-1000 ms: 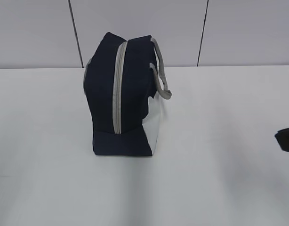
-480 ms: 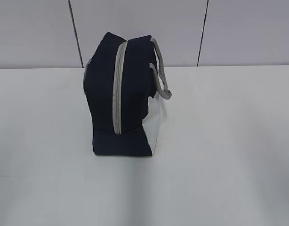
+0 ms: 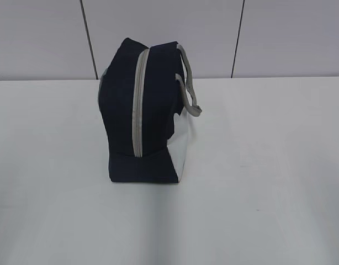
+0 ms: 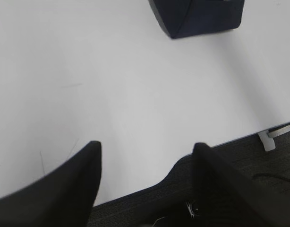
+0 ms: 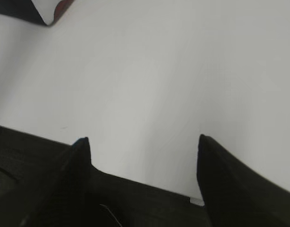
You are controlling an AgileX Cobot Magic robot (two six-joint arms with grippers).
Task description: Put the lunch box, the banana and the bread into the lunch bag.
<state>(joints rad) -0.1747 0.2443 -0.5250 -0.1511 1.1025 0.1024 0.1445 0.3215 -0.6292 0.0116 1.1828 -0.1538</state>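
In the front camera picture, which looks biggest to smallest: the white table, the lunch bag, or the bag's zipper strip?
1. table, fills the lower picture
2. lunch bag
3. zipper strip, a thin grey band

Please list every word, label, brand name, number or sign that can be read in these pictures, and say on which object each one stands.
None: no readable text appears in any view.
The lunch bag shows only plain navy and white fabric, a grey zipper and grey strap handles, without logo or label.
The table and the wall behind are bare of writing.
The left gripper and right gripper carry no visible markings.
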